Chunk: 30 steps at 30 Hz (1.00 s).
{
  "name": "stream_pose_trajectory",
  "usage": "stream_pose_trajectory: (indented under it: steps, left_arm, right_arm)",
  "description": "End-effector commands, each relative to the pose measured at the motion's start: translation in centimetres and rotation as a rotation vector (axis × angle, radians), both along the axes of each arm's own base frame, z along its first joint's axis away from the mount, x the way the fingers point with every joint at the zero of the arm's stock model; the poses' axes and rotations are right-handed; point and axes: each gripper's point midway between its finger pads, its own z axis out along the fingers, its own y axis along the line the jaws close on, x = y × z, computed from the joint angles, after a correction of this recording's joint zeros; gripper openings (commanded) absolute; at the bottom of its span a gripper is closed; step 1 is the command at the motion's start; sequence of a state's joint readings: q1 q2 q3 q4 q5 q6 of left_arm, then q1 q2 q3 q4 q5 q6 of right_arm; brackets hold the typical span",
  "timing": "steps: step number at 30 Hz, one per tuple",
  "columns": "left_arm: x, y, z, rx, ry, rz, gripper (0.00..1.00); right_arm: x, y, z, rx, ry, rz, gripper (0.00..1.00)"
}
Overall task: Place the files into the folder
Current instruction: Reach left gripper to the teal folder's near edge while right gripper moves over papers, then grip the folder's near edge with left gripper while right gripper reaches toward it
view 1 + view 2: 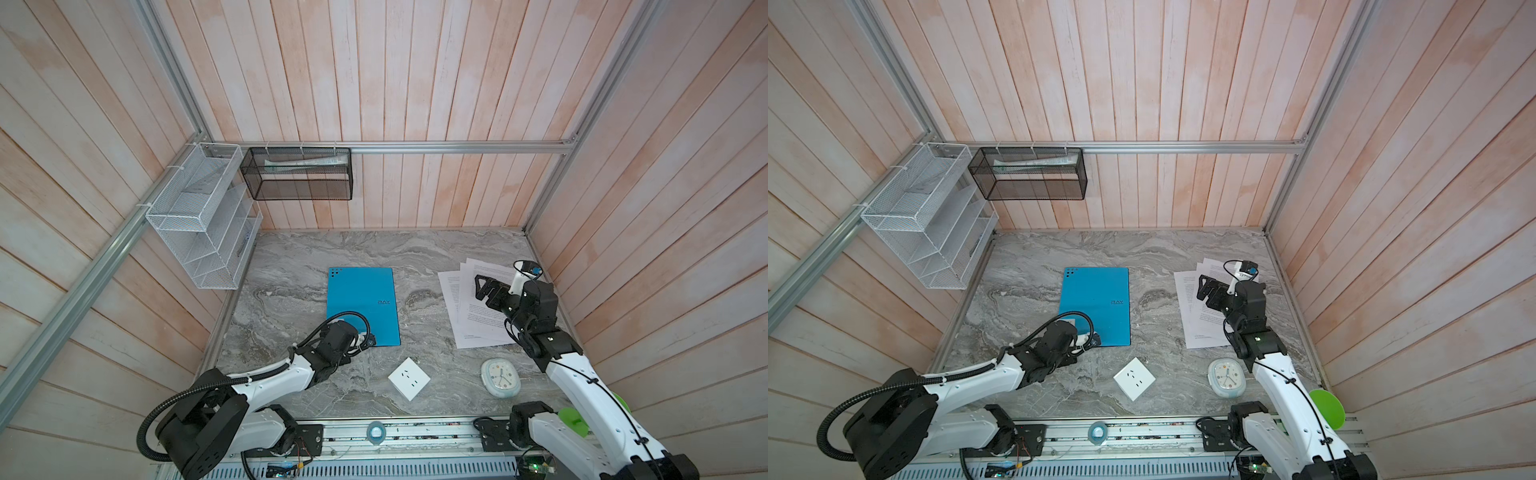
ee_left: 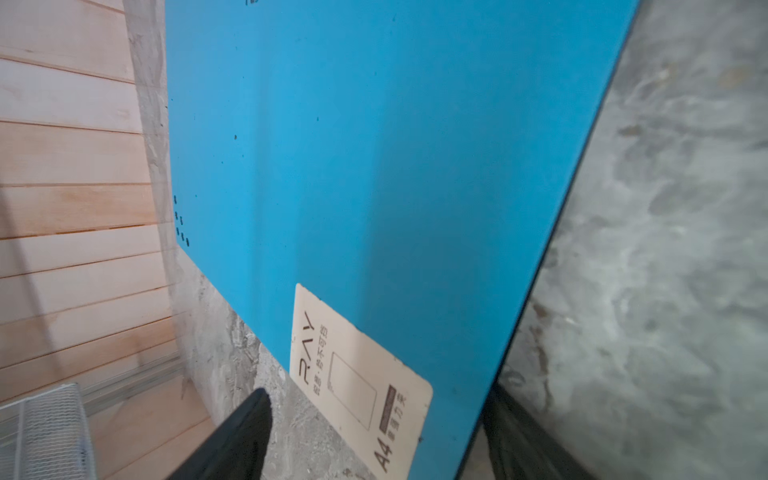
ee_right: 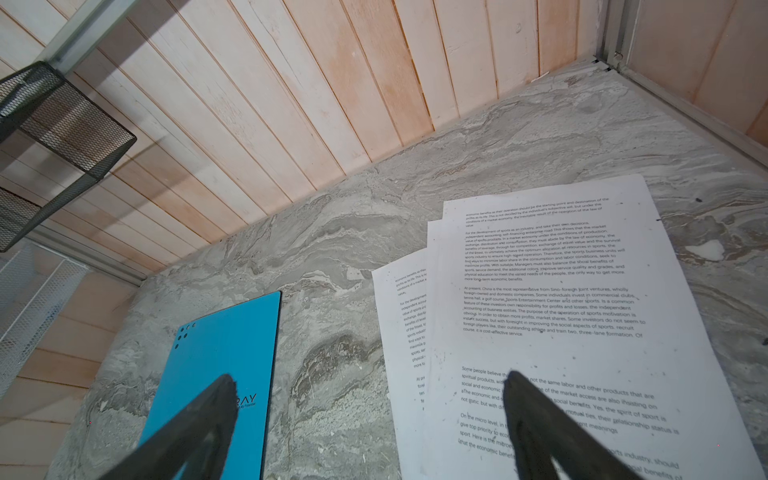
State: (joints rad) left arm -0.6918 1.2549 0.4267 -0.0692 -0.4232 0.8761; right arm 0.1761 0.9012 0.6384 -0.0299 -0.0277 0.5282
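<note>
Your left hand point(image 2: 380, 395), spread wide, straddles the folder point(image 1: 361, 299) at its 7 o'clock corner; your right hand point(image 3: 370, 376), equally spread, hovers over the files point(image 1: 457, 291) at 3 o'clock.

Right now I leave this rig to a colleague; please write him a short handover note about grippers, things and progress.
The left gripper is open, jaws either side of the labelled corner of the folder.
The right gripper is open above the files, holding nothing.
The folder lies closed and flat in the middle of the table; the files are fanned at the right, apart from it.
Done: nothing inside yet.
To do: open the folder, move the files in.
</note>
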Motion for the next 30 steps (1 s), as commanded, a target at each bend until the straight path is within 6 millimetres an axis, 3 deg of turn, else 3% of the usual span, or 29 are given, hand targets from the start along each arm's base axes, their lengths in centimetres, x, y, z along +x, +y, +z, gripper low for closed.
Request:
stream_pose_trajectory:
  steps: [1,10,16,21,28,30]
  left_arm:
    - [0.8,0.0,0.4,0.011,-0.073,-0.003,0.77]
    - [1.4,0.2,1.4,-0.006,-0.15,0.02,0.43]
    - [1.5,0.7,1.5,-0.014,-0.16,0.066,0.27]
    - [1.7,0.8,2.0,-0.037,-0.167,0.096,0.13]
    - [1.4,1.2,1.8,-0.014,-0.149,0.104,0.1]
    - [0.7,1.6,1.3,0.017,-0.117,0.089,0.42]
  right_arm:
    - [-0.1,0.3,0.2,0.015,-0.01,0.009,0.98]
    - [0.1,2.4,0.2,0.075,0.01,0.114,0.98]
    - [0.5,6.7,-0.2,0.196,0.093,0.325,0.98]
    - [0.2,11.4,-3.2,0.341,0.248,0.559,0.98]
    - [-0.3,16.5,-7.0,0.322,0.397,0.718,0.98]
    - [-0.1,17.0,-7.4,0.317,0.422,0.722,0.98]
